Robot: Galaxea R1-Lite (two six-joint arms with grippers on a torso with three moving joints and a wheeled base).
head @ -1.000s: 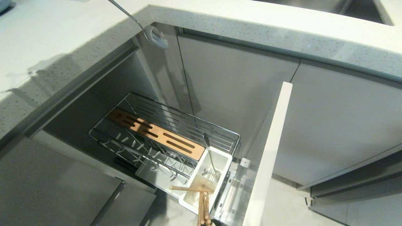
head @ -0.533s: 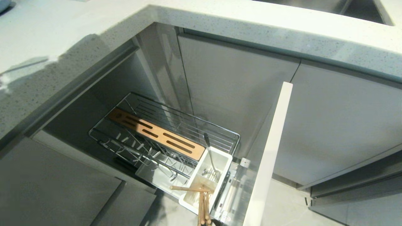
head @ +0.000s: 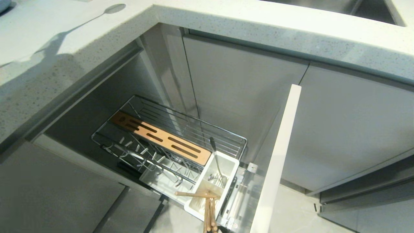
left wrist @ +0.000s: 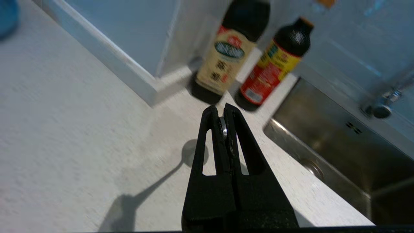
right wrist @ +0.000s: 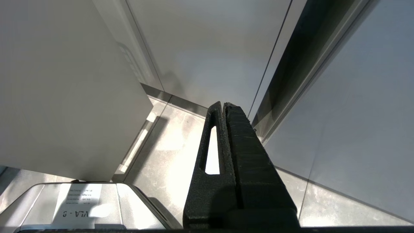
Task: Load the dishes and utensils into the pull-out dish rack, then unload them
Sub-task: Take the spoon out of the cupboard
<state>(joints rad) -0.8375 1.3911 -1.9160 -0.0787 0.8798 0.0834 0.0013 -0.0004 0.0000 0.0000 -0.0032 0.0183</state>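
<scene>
My left gripper (left wrist: 220,111) hovers above the pale countertop (left wrist: 64,113), shut on the thin metal handle of the spoon (left wrist: 222,127), of which only a sliver shows between the fingers. The spoon's shadow (head: 110,9) falls on the counter; the gripper itself is outside the head view. Below, the pull-out dish rack (head: 194,126) stands drawn out, with its wooden strip (head: 161,138), white cutlery tub (head: 230,165) and pale front (head: 278,155). The chopsticks (head: 209,212) stick out of the tub. Of the dishes, only a blue edge is in view. My right gripper (right wrist: 223,105) hangs shut and empty near the floor.
Two dark sauce bottles (left wrist: 231,51) (left wrist: 275,61) stand at the counter's back beside a steel sink (left wrist: 339,152) with a tap (left wrist: 385,103). A blue dish edge (left wrist: 6,16) shows at the far counter. Another metal utensil (head: 216,158) stands in the tub. Grey cabinet doors (head: 245,87) surround the rack.
A second ago the spoon's bowl hung over the counter corner in the head view; it has since gone out of that view, and now only its shadow crosses the counter. The rack is unchanged.
</scene>
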